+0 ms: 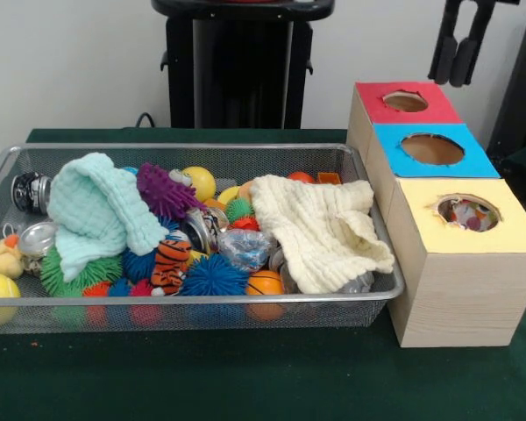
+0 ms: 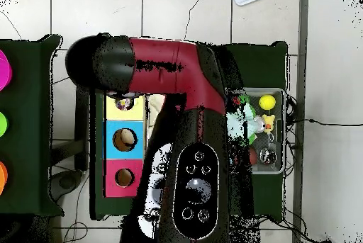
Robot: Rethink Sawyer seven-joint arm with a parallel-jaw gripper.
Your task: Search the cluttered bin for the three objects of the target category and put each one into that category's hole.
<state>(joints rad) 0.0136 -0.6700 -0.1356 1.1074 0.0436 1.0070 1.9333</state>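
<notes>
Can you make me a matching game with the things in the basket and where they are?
Things:
1. mint green knitted cloth
2. cream knitted cloth
3. striped orange tiger toy
4. yellow-topped wooden box

Places:
A. outside the wire mesh basket, on its right in the front view
B. draped over the basket's right end
C. heaped at the basket's left end
D. near the basket's front middle

Pairs: 1-C, 2-B, 3-D, 4-A

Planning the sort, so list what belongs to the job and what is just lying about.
Job: silver wire-mesh bin; wooden box with red, blue and yellow holed tops; mixed small toys, target category unclear.
Lying about: mint knitted cloth; cream knitted cloth.
</notes>
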